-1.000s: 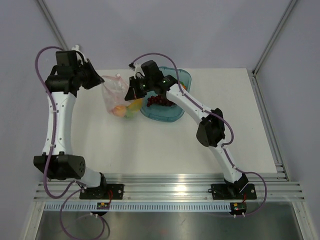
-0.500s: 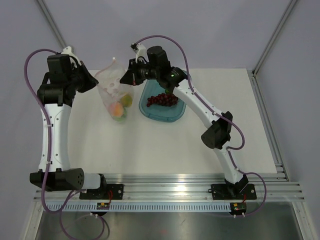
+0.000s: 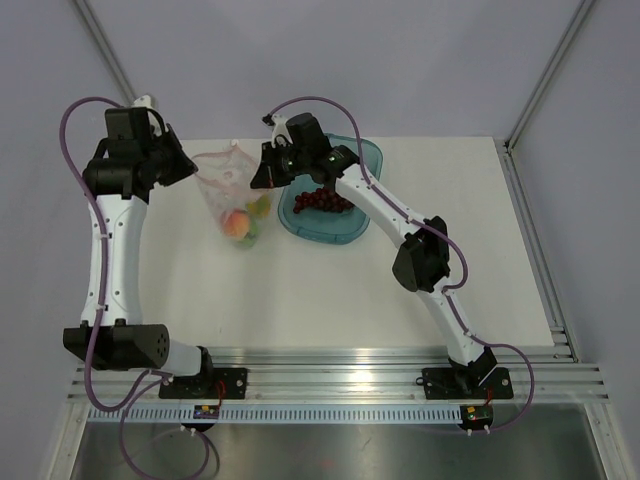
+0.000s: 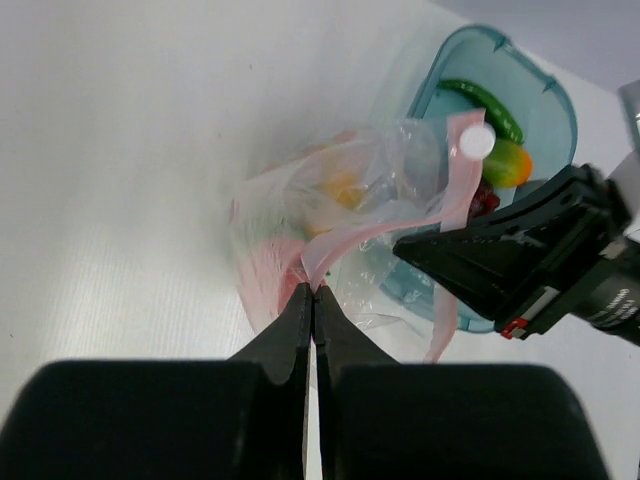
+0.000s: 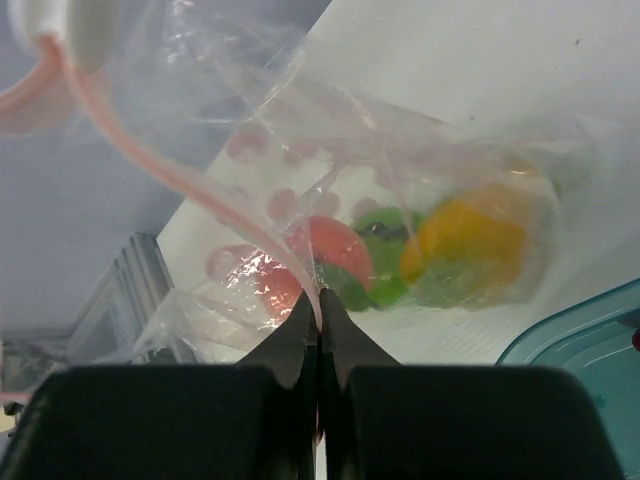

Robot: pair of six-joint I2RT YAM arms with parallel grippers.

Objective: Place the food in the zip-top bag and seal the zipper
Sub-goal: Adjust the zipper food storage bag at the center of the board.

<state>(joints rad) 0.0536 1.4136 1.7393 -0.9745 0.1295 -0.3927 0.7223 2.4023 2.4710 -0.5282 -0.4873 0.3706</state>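
Observation:
The clear pink-tinted zip-top bag [image 3: 230, 185] hangs between my two grippers, over the table left of the tray. A peach-pink fruit [image 3: 237, 222], a green one [image 5: 385, 262] and an orange mango [image 5: 465, 240] sit in its bottom. My left gripper [image 3: 193, 166] is shut on the pink zipper strip [image 4: 440, 190] at the bag's left mouth edge [image 4: 312, 288]. My right gripper [image 3: 258, 178] is shut on the same strip on the right side [image 5: 319, 305]. The dark grape bunch [image 3: 322, 200] lies in the teal tray [image 3: 330, 232].
The teal tray [image 4: 545, 95] also holds an orange-green mango [image 4: 508, 165] and a long green item [image 4: 482, 97]. A white slider tab [image 4: 476, 141] sits on the zipper strip. The right arm reaches across the tray. The back wall is close behind.
Both grippers lifted the bag up, then came back down. The bag still hangs between them with the fruit in its bottom.

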